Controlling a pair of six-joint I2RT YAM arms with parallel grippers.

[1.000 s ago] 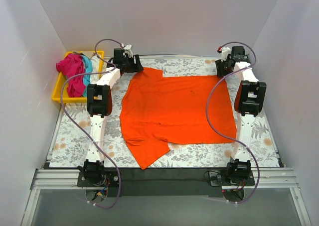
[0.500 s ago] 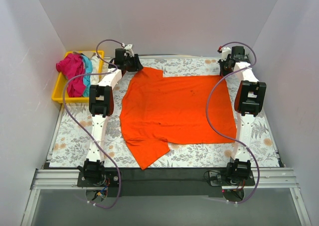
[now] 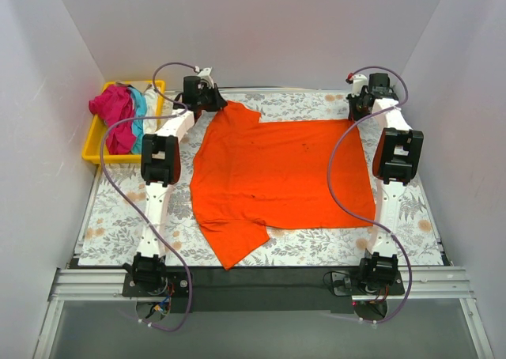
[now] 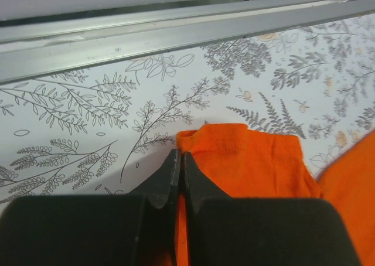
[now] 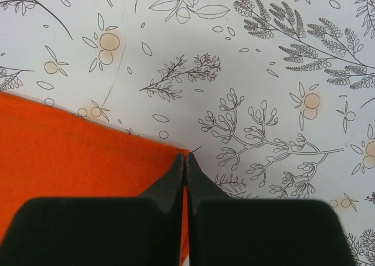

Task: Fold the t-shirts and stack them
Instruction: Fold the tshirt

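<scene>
A vivid orange t-shirt (image 3: 285, 173) lies spread flat on the flower-patterned table, neck to the left. My left gripper (image 3: 217, 104) is at its far sleeve, shut on the sleeve's edge; the left wrist view shows orange cloth (image 4: 246, 160) pinched between the closed fingers of that gripper (image 4: 179, 157). My right gripper (image 3: 353, 114) sits at the far right hem corner. In the right wrist view its jaws (image 5: 186, 156) are shut on the corner of the orange cloth (image 5: 76, 143). More t-shirts, magenta (image 3: 115, 115), teal (image 3: 141, 110) and white (image 3: 150, 98), lie heaped in a tray.
The yellow tray (image 3: 89, 150) stands at the far left on the table. A metal rail (image 4: 176, 29) runs along the table's far edge just beyond my left gripper. White walls close in on three sides.
Both grippers have shut on the orange shirt, the right one first and then the left. The far sleeve has bunched slightly toward my left gripper.
</scene>
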